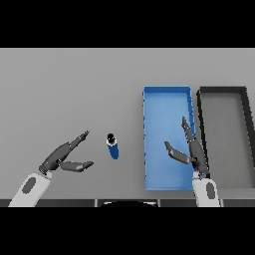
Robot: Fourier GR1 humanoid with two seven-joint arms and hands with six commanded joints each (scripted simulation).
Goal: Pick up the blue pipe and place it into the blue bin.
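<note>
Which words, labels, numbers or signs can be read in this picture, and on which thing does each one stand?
None: no readable text shows anywhere.
Pipe: plain blue with a dark top, no label.
Blue bin: plain, no marking.
Black bin: plain, no marking.
Table: plain grey.
Left hand and right hand: dark, no lettering.

We see a short blue pipe (113,146) with a dark top end standing free on the grey surface, just left of the blue bin (167,91), a long, shallow, open tray holding nothing.
</note>
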